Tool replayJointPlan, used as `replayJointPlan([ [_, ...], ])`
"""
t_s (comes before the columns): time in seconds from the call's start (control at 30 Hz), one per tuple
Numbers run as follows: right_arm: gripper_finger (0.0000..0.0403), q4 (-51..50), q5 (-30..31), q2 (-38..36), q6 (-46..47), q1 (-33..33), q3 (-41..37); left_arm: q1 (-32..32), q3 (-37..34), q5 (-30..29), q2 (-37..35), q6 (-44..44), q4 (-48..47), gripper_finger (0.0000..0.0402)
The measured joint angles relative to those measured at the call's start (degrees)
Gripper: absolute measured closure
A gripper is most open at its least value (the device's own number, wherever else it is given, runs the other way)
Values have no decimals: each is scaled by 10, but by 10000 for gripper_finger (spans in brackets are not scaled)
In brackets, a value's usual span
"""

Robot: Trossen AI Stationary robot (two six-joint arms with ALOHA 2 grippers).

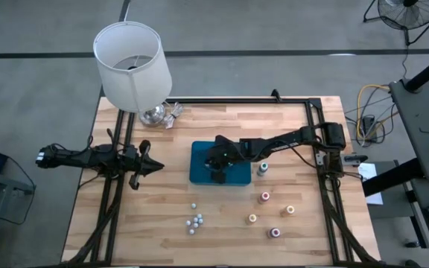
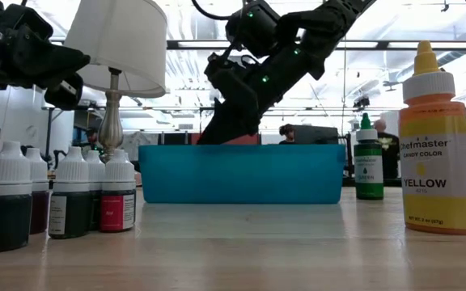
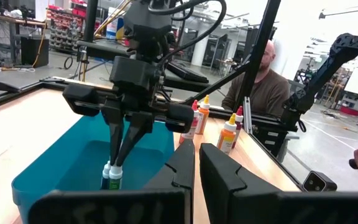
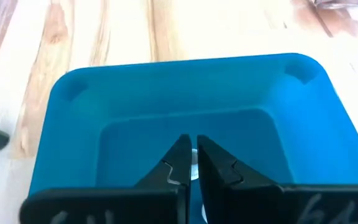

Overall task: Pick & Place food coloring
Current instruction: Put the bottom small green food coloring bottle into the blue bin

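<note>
From above, the right gripper (image 1: 218, 165) is reaching over the blue tray (image 1: 199, 175) in the middle of the table, while the left gripper (image 1: 146, 165) hangs idle well off to the tray's left, pointing toward it. Loose food coloring bottles (image 1: 264, 196) are scattered on the wood toward the front right of the tray, one green-topped bottle (image 1: 263, 168) just beside the tray's right edge, and a cluster of small white-capped bottles (image 1: 195, 221) sits near the front; a lamp (image 1: 132, 65) stands at the back left. At table height the right arm plunges down behind the tray wall (image 2: 241, 174), so the fingertips are hidden there; the green bottle (image 2: 369, 158) stands upright beside the tray, a big yellow bottle (image 2: 436, 137) looms close to the lens, and white-capped ones (image 2: 71, 190) line up on the other side. The left wrist camera settles it: the right gripper's fingers (image 3: 118, 146) are pinched together on the white cap of a small bottle (image 3: 112, 177) standing on the tray floor, and a person sits beyond the table. The left arm's own fingers (image 3: 219, 174) show only a narrow gap with nothing in it, so they look about closed. The right wrist camera shows its fingers (image 4: 182, 163) nearly meeting over something pale against the tray floor (image 4: 241, 134). My worry is the release: a pinch only on the cap means the bottle could tip as the fingers part, or be dragged up if they catch on it.
</note>
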Motion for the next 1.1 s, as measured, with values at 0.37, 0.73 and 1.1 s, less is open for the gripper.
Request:
replayJointPlan([
  [0.37,394,2,-2,14,-14,7,-1,0,0,0,0,0,0,402],
  [0.73,394,2,-2,19,-14,6,-3,0,0,0,0,0,0,402],
  [1.1,389,3,-2,18,-9,6,-13,0,0,0,0,0,0,402],
])
